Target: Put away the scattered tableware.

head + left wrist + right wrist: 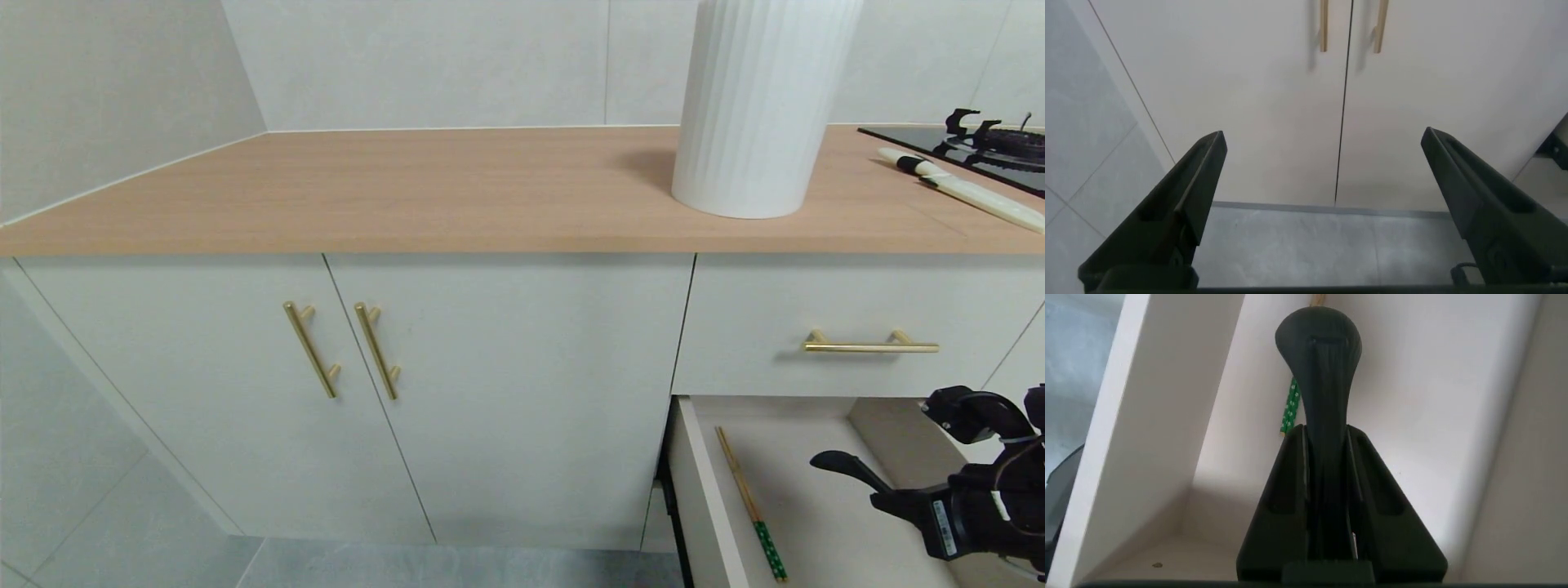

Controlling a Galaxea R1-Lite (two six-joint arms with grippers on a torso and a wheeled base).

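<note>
My right claw (826,462) hangs over the open drawer (700,490) at the low right of the cabinet; from its own wrist its fingers (1316,392) stand closed on the handle of a black spoon-like utensil. The chopsticks (751,510) lie inside the drawer along its left wall, pale wood with green dotted ends towards me; in the right wrist view that green end (1288,408) peeks out just beside my right claw (1315,343), apart from it, with the drawer's wall (1143,416) running alongside. My left claw (1323,212) is spread wide and holds nothing, low before the two closed cabinet doors (1290,106), with the grey floor (1290,245) below it. On the tabletop (408,188) a tall white ribbed vase (759,106) stands upright near the right; farther right a long cream utensil with a black band (963,189) lies flat beside the black hob (980,147); I cannot tell what kind of utensil it is. Above the open drawer a second drawer (751,327) is shut, its gold handle (871,346) level.
</note>
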